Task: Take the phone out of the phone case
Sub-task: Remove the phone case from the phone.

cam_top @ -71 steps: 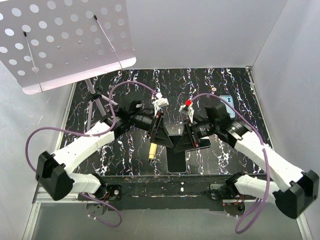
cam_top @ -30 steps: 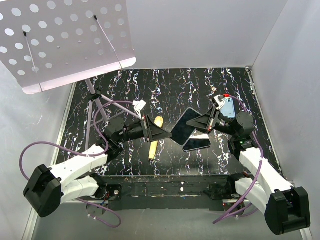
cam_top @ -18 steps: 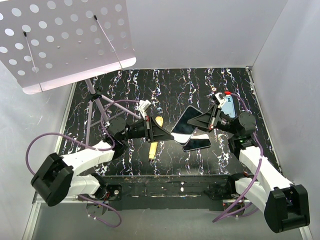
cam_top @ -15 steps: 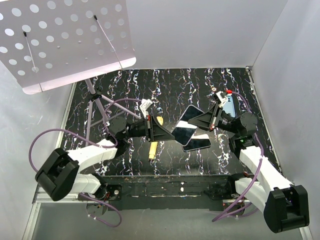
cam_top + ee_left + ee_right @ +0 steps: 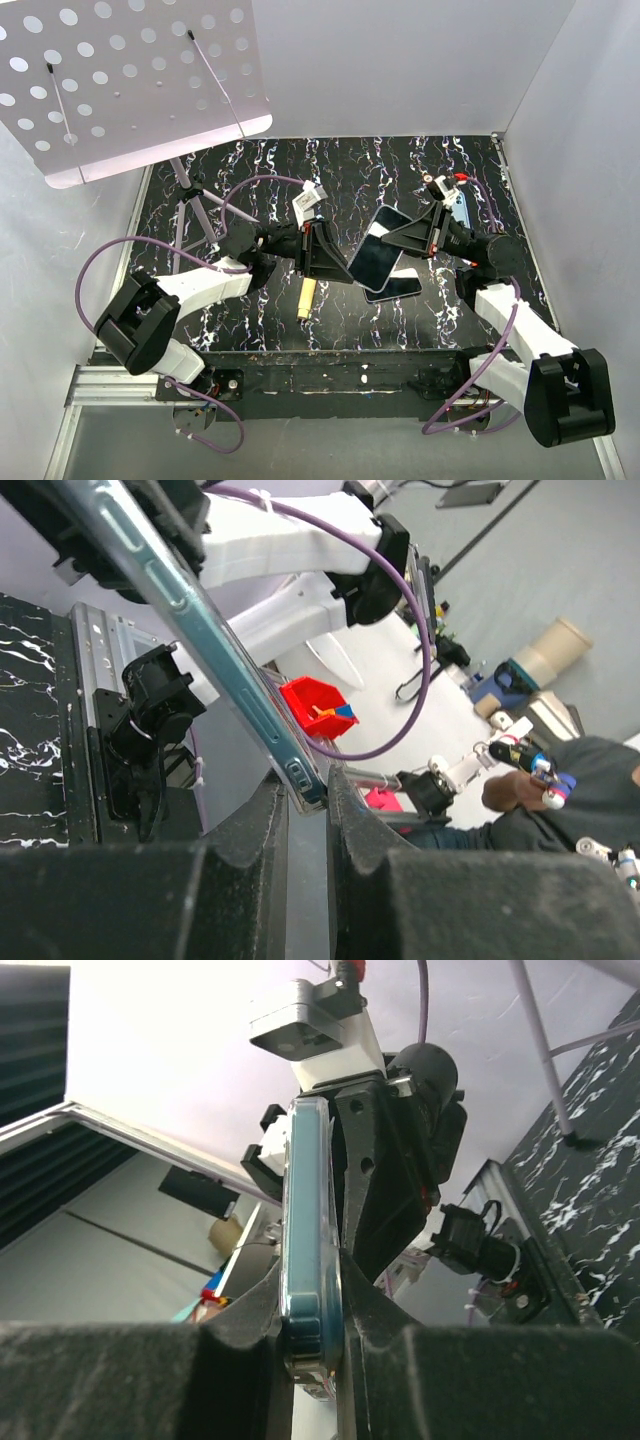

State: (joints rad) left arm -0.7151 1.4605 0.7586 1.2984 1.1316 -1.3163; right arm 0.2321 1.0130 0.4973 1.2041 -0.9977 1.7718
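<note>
pinching phone case (image 5: pixel 188 632) corner | left end effector (image 5: pixel 305 798) | contact: wrist view

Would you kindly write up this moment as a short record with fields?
Held item: phone in its case, raised, tilted
Left gripper: shut on its near corner
Right gripper: shut on its other side
On the table: dark flat device, yellow object
Task state: phone looks not yet out
</note>
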